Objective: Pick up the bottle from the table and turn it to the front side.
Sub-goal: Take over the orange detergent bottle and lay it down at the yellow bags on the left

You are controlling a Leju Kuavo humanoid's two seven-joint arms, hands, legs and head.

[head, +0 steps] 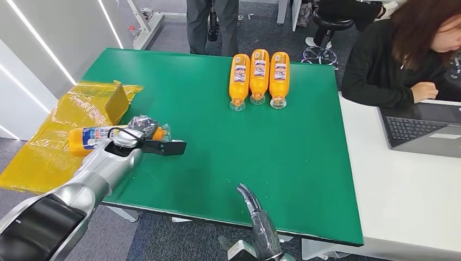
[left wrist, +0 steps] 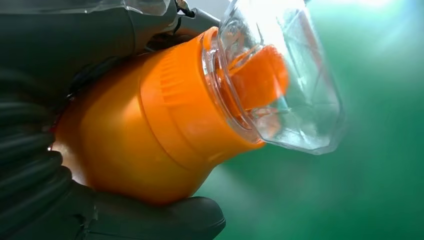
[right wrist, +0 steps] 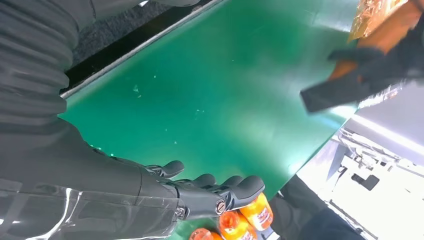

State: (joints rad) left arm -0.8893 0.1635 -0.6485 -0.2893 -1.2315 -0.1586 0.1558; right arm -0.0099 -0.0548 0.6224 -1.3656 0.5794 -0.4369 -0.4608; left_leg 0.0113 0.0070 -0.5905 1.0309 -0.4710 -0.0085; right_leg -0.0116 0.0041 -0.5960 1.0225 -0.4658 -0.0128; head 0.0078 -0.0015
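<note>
Right now we have the left hand [head: 132, 140] wrapped around the bottle [head: 89, 137], fingers closed round its orange body near the neck end. In the left wrist view the dark fingers [left wrist: 165, 220] curl under the body and the clear cap [left wrist: 285, 85] sticks out past them, free over the green table [head: 217, 141]. The bottle hangs at the table's left edge, long axis roughly level and crosswise to the forearm, base pointing out past the fingers toward the yellow wrapped box [head: 81, 103], cap pointing inward over the mat. We cannot tell if it is fully clear of the surface, but it looks lifted.

We judge pickup done and the turn pending. That turn is a roll about the long axis, so what matters is that the label [head: 97, 134] sits on the upper side, beyond the fingers.

The right hand [head: 251, 204] is well apart at the near table edge, fingers loosely spread and holding nothing; the left is the only hand in play.

Room: open mat lies on the cap side of the fingers. The box is close on the base side, so swinging that way risks a bump. Three other bottles [head: 259, 79] lie in a row far across the table, no obstruction. A person [head: 402, 60] sits at a laptop [head: 421, 128] beyond the right side.
</note>
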